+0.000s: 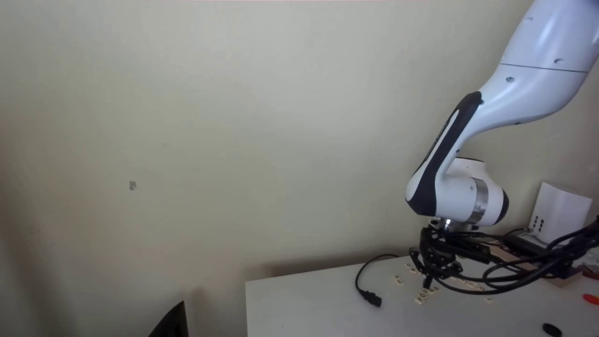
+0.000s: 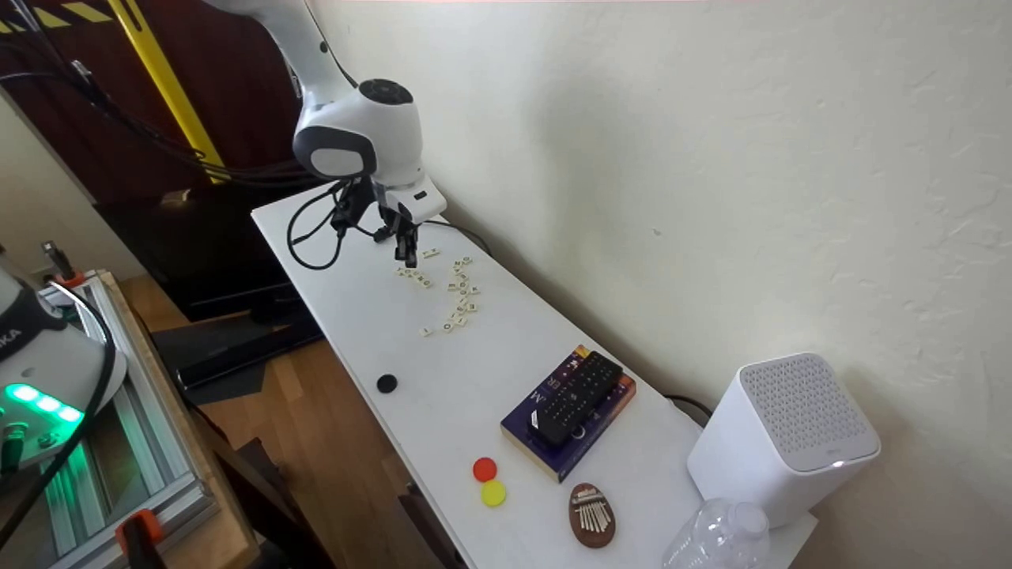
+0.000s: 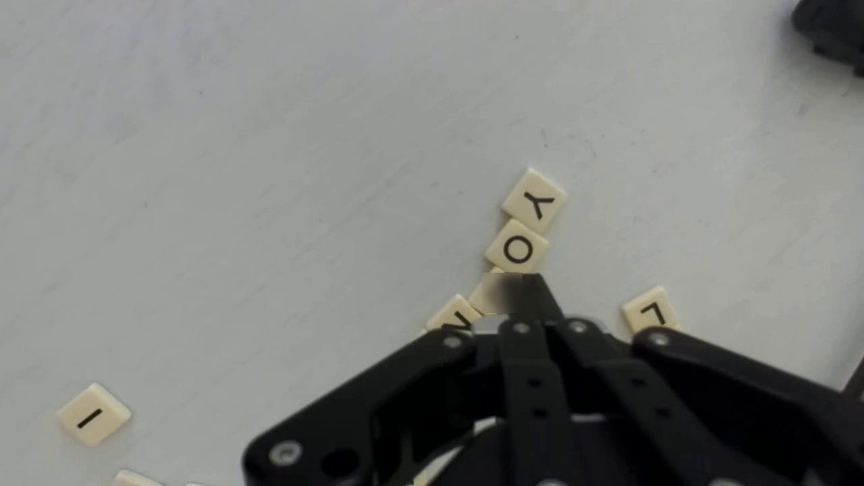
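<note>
- wrist view; step seems pushing, not grasping; next move calls for light, low contact;
- lower left: I tile [image 3: 93,414], well apart;
- centre: N tile [image 3: 452,313], part-hidden tile [image 3: 482,295], O tile [image 3: 518,248], Y tile [image 3: 535,200], one slanting row; pincer [image 3: 538,298] pressed together, nothing visibly pinched, overlapping the part-hidden tile, contact unclear;
- right of centre: L tile [image 3: 651,310], near
</note>
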Action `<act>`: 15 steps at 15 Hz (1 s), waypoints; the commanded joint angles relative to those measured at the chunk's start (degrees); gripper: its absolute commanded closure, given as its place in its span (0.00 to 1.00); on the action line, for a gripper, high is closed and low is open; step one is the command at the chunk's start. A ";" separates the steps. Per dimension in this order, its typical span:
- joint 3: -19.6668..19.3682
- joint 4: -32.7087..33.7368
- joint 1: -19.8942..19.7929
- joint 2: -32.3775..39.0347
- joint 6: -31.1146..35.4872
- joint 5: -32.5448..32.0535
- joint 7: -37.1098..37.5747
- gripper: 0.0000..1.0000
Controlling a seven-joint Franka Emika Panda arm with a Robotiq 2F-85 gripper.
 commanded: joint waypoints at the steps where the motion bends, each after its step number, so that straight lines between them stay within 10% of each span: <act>1: 1.81 -1.33 -2.45 -0.50 1.55 -5.61 -1.89 1.00; 15: 4.17 -2.34 -6.88 0.80 4.78 -22.09 -7.22 1.00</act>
